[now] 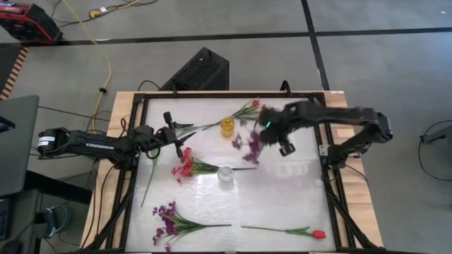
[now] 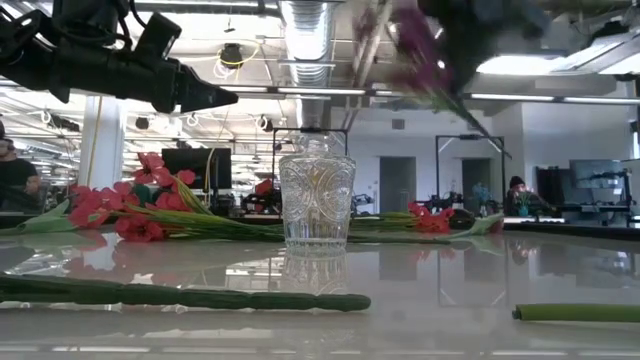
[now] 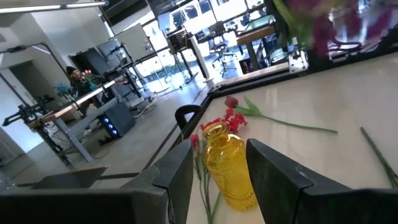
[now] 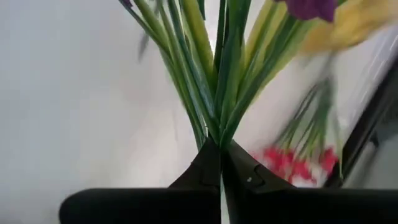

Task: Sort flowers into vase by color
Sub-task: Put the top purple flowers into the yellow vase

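My right gripper [image 1: 265,138] hangs above the table to the right of the yellow vase [image 1: 227,125] and the clear glass vase [image 1: 225,174], shut on a purple blossom spray [image 1: 248,147], which shows blurred high in the low view [image 2: 420,50]. My left gripper [image 1: 175,134] hovers open at the table's left, pointing toward the yellow vase [image 3: 230,168]. Lying flat on the table are a red-pink spray [image 1: 187,164] beside the clear vase, another red-pink spray [image 1: 247,109] behind the yellow vase, a second purple spray [image 1: 169,220], and a red tulip [image 1: 318,233]. My right gripper [image 4: 221,146] pinches the purple spray's bunched green stems [image 4: 217,118] between its two fingers, where they come together. The stems and leaves fan out beyond the fingertips. The spray is lifted clear of the table.
A bare green stem [image 1: 150,180] lies near the table's left edge. A raised dark frame [image 1: 332,176] borders the white table. Open tabletop lies between the clear vase and the near flowers. People and desks show in the room beyond [image 2: 520,195].
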Robot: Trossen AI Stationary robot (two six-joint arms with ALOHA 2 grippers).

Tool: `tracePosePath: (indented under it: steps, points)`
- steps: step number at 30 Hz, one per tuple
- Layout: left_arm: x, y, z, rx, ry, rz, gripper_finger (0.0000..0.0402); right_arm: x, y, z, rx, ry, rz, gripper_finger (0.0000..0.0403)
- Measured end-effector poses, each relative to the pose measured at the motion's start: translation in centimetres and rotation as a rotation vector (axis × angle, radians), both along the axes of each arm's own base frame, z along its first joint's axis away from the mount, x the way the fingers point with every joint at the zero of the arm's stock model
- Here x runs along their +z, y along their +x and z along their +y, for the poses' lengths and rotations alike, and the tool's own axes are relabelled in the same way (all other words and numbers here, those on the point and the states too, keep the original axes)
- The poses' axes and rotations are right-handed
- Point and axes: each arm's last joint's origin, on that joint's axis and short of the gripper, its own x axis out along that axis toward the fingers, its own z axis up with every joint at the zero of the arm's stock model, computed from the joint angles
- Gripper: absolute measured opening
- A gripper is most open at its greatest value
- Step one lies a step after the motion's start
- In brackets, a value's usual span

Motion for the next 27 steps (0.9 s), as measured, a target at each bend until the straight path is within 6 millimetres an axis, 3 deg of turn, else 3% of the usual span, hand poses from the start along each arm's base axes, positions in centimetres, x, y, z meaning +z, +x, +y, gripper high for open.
tracePosePath:
  steps: [6, 11, 19, 27]
  points:
    - [-0.1, 0.0, 0.0, -0.003, 0.000, 0.014, 0.0139, 4.9, -1.6, -5.0, -0.216, 0.098, -0.690, 0.0024]
    - [-0.2, 0.0, 0.0, -0.003, -0.014, 0.012, 0.0139, 4.4, -2.1, -8.4, -0.307, 0.212, -1.047, 0.0024]
    - [-0.2, 0.0, 0.0, -0.002, -0.014, 0.013, 0.0139, -0.1, 1.0, -10.0, -0.350, 0.454, -1.142, 0.0028]
    - [-0.2, 0.0, 0.0, -0.001, -0.002, 0.019, 0.0139, -1.7, 3.7, -9.6, -0.289, 0.462, -1.171, 0.0024]
